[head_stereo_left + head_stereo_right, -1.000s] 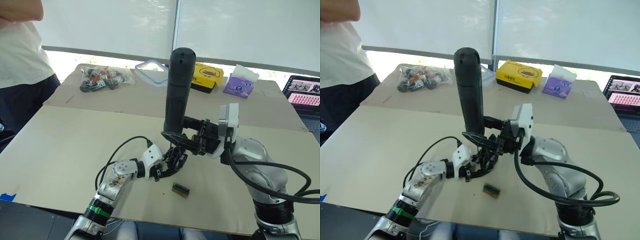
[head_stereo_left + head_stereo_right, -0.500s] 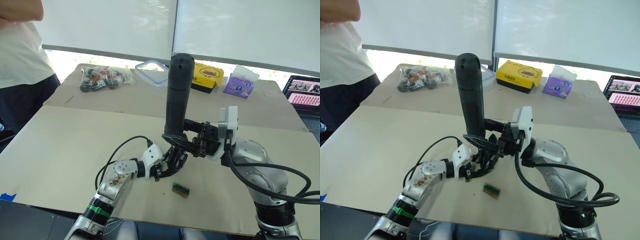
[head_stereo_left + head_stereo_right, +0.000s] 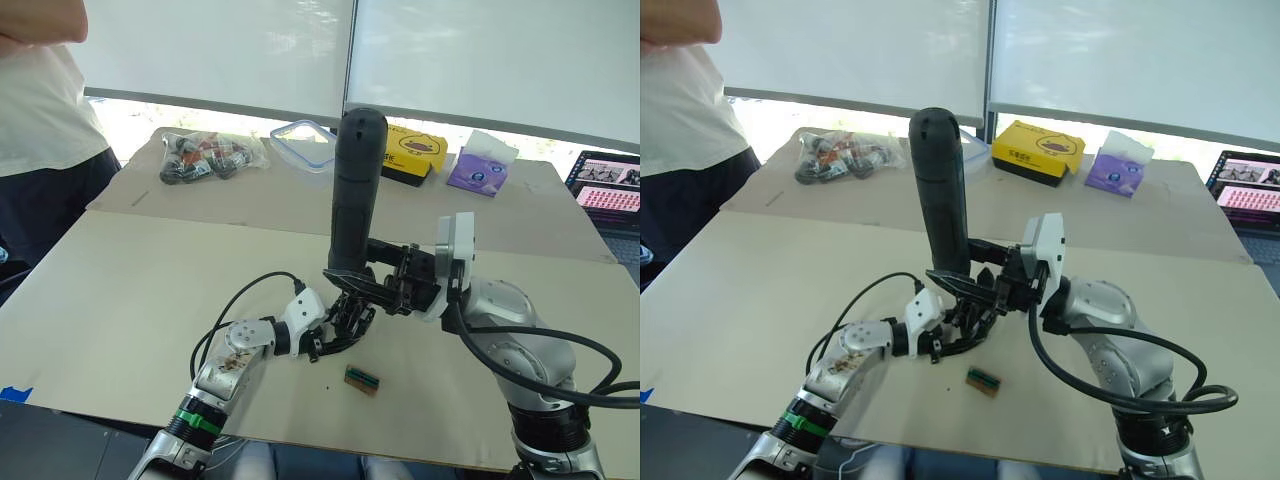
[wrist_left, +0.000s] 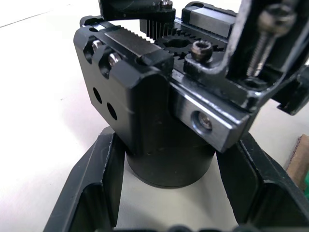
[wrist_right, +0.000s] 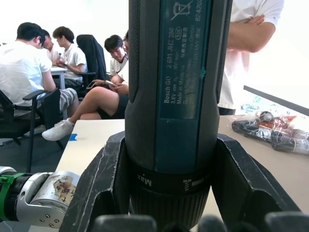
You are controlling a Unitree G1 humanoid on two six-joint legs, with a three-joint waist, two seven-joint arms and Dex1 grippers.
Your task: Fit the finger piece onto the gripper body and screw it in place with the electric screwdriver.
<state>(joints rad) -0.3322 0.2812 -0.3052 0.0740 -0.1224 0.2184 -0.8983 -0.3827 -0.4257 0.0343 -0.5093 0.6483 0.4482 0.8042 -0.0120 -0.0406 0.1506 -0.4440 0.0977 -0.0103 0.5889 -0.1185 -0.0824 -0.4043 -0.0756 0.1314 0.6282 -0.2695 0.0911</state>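
My left gripper point(image 3: 343, 326) is low over the table, shut on the round base of the gripper body point(image 4: 145, 111), a chunky black block with a toothed rack and screws on top. The left fingers point(image 4: 94, 186) press against both sides of that base. Directly above it, the electric screwdriver point(image 3: 356, 180) stands upright with its rounded end up. My right gripper point(image 3: 366, 283) is shut on its lower barrel point(image 5: 171, 111). The bit and tip are hidden among the black parts. I cannot tell the finger piece apart from the black parts around it.
A small green-and-brown block point(image 3: 362, 380) lies just in front of the grippers. At the table's far side are a bag of parts point(image 3: 210, 155), a clear container point(image 3: 303, 132), a yellow box point(image 3: 415, 153) and a purple tissue pack point(image 3: 480, 165). A laptop point(image 3: 608, 190) sits far right; a person point(image 3: 40, 110) stands far left.
The right gripper has brought the screwdriver down a little toward the gripper body, then held still. The left gripper has not moved.
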